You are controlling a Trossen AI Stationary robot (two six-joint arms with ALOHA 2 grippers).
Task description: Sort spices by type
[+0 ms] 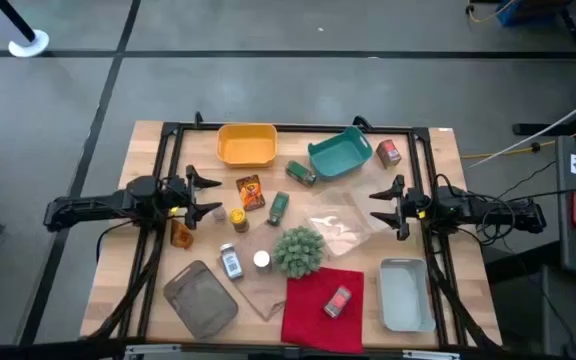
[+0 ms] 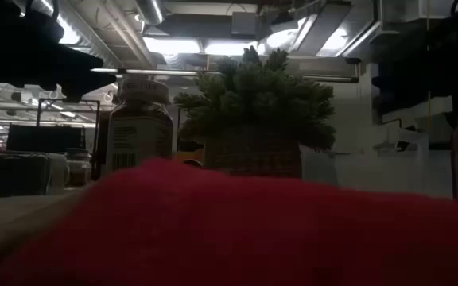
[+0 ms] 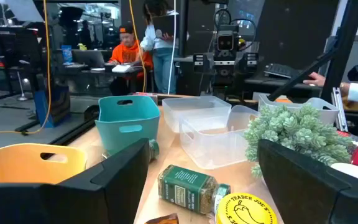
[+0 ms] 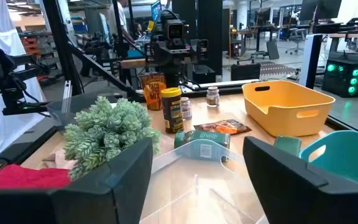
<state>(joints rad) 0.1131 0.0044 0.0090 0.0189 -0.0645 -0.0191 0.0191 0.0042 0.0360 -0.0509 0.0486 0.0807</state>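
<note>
Hovering over the left side of the wooden table (image 1: 148,160), the left gripper (image 1: 211,195) has its fingers spread wide with nothing between them. Just ahead of it lie an orange-brown foil packet (image 1: 251,191), a yellow jar (image 1: 238,217) and a green jar (image 1: 279,207) on its side. A second foil packet (image 1: 180,233) sits close under the left arm. The right gripper (image 1: 380,207) hangs over the right side, jaws likewise parted and empty, facing a clear plastic container (image 1: 340,222) that lies between the two arms.

Along the far edge stand a yellow bin (image 1: 247,145) and a teal bin (image 1: 340,153), with another green jar (image 1: 301,174) lying against the teal bin's near-left corner and a red tin (image 1: 388,152) just to its right. Near the middle sits a spiky green plant ball (image 1: 299,250). To its left a white-capped clear jar (image 1: 231,261) lies on its side and a small white-capped jar (image 1: 261,260) stands (the latter is almost touching the plant). A red cloth (image 1: 323,310) covers the near edge, and a second red tin (image 1: 338,302) lies on it. A grey mesh tray (image 1: 200,298) sits at the near left and a pale grey bin (image 1: 406,293) at the near right.

From the table-level camera, the cloth fills the foreground with the small white-capped jar and plant behind it.
</note>
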